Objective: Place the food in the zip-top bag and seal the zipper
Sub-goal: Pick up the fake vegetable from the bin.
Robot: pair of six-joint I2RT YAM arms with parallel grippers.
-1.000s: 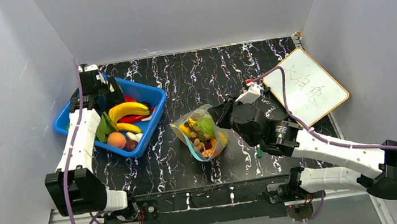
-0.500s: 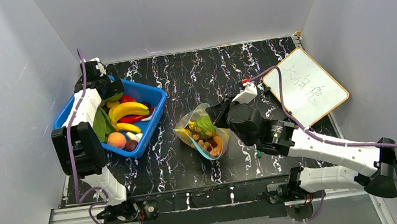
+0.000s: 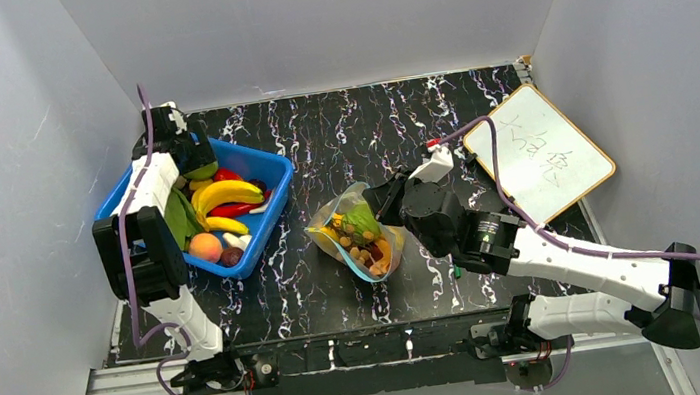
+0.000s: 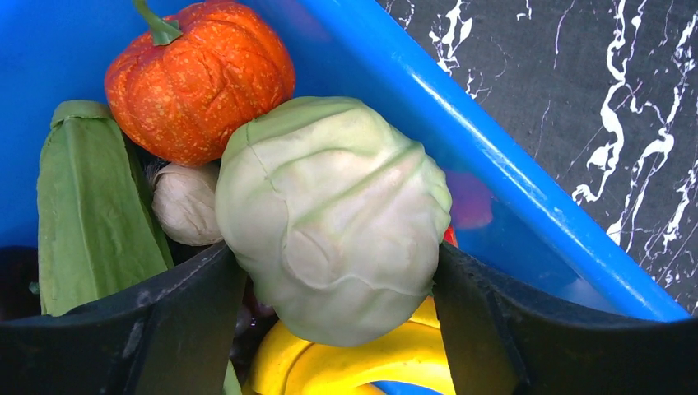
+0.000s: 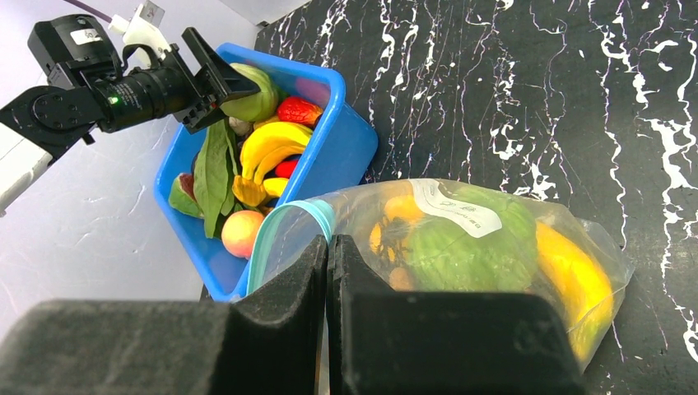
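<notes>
- Whiteboard (image 3: 539,152), right of the top view: dark handwritten strokes, not legible.
- Zip-top bag (image 5: 494,247), centre of the right wrist view: white label patch (image 5: 455,209) with faint fine print, too small to read.
- Left arm's black housing (image 5: 62,41), upper left of the same view: small white sticker (image 5: 86,35), marks unreadable.

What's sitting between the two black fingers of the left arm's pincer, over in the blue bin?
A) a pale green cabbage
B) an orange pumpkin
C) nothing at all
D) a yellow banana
A: in the left wrist view, the pale cabbage fills the gap between the fingers of the left pincer, touching both, while the orange pumpkin lies beyond them.
</notes>
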